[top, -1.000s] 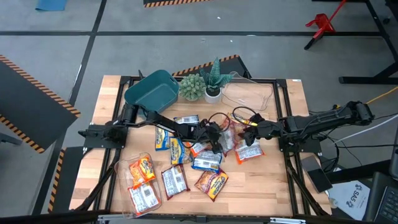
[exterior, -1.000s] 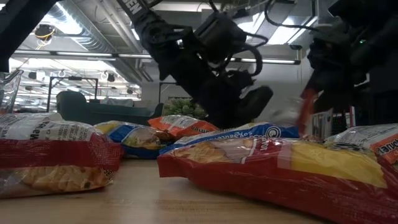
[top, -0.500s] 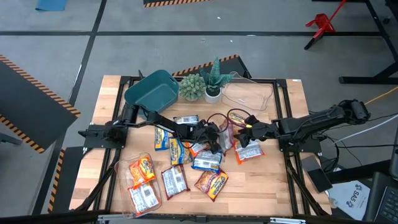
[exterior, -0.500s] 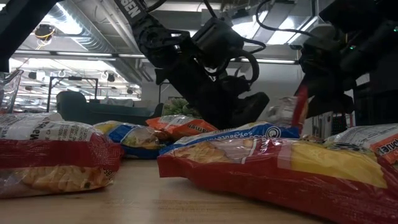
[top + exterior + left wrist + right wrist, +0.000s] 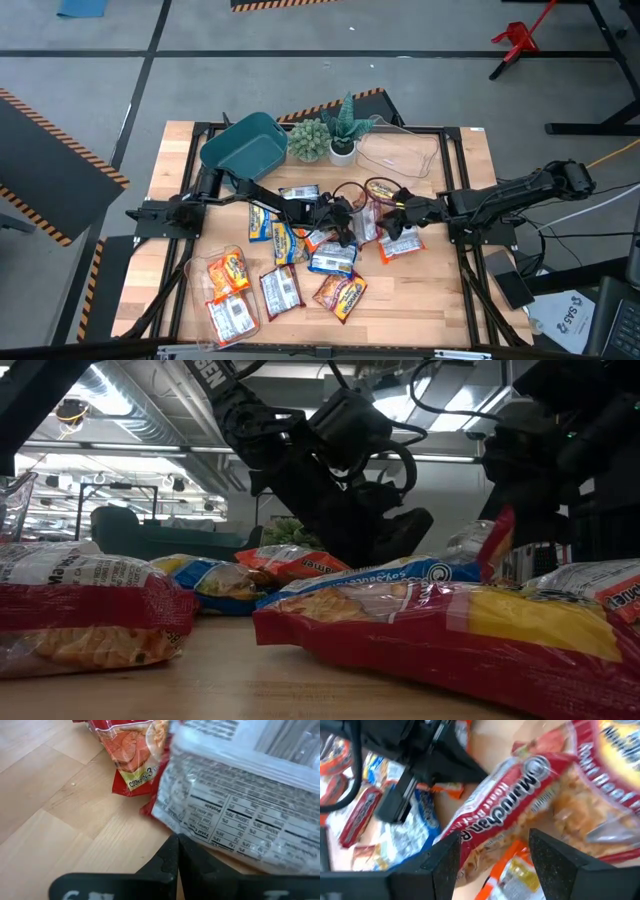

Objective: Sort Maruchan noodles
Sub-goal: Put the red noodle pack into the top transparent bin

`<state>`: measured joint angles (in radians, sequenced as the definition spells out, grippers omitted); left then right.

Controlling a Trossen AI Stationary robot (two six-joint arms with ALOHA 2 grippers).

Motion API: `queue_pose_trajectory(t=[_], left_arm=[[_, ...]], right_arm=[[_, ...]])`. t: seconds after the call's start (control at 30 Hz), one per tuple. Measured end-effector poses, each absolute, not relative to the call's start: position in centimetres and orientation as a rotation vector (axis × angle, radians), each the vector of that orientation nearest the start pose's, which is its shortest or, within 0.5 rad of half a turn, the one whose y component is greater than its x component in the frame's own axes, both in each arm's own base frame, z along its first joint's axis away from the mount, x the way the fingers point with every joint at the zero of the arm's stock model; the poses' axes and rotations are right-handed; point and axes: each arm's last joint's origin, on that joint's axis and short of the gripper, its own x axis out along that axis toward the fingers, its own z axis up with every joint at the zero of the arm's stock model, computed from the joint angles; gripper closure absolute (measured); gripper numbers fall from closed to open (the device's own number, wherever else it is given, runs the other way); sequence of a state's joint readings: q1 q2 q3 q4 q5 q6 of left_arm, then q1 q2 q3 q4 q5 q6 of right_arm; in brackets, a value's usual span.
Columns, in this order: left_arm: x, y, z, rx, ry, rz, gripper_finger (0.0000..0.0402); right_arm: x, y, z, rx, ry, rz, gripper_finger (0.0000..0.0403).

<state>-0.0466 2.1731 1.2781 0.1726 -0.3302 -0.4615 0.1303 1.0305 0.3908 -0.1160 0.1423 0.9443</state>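
Several Maruchan packets lie flat in a loose heap at mid-table [image 5: 320,250], orange, red, blue-yellow and silvery. My left gripper [image 5: 345,228] reaches in from the table's left and is shut. Its tip [image 5: 176,842] stands at the edge of a silvery packet printed with a nutrition label [image 5: 240,820]; whether it touches that packet cannot be told. My right gripper [image 5: 393,208] comes in from the table's right. Its fingers are set wide about a red packet [image 5: 520,795], which stands tilted on edge in the low view [image 5: 498,542]. My right gripper has the red packet's near end [image 5: 485,835] between its two wide-set fingers [image 5: 447,862], across the packet's width, slanting down from the table's right. The packet stands tilted on edge, its lower part [image 5: 492,570] down among the other packets. The finger pads' contact is hidden.
A teal bin [image 5: 245,145] stands upright at the far left. Two small potted plants [image 5: 328,138] and a clear tub [image 5: 400,152] stand at the far edge. Another clear tub [image 5: 228,295] with packets sits near left. Bare wood shows at near right [image 5: 420,290].
My right gripper has moved a little toward the table's left, its part-open fingers around the red packet. The packet stood upright and has come down lower, still tilted on edge. My left gripper shifted slightly, then kept still.
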Motion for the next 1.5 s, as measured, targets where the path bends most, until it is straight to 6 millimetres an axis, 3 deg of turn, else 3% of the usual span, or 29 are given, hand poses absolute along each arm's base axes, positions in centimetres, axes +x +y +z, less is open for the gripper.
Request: queue_pose_trajectory(t=[0.17,0.47,0.93,1.3,1.5], left_arm=[[44.1,-1.0,10.5,-0.304,0.632,0.431,0.0401],[44.1,-1.0,10.5,-0.302,0.625,0.445,0.0401],[44.7,-1.0,11.3,-0.316,0.526,0.433,0.0401],[44.8,-2.8,11.6,-0.29,0.505,0.384,0.0401],[44.8,-2.8,11.7,-0.302,0.492,0.402,0.0401]], right_arm=[[18.4,2.1,16.4,0.808,0.725,-0.332,0.0184],[18.6,1.8,16.6,0.854,0.618,-0.464,0.0184],[18.7,1.7,16.5,0.872,0.597,-0.493,0.0184],[19.2,1.9,14.8,0.849,0.705,-0.52,0.0184],[19.5,1.9,14.8,0.855,0.689,-0.512,0.0184]])
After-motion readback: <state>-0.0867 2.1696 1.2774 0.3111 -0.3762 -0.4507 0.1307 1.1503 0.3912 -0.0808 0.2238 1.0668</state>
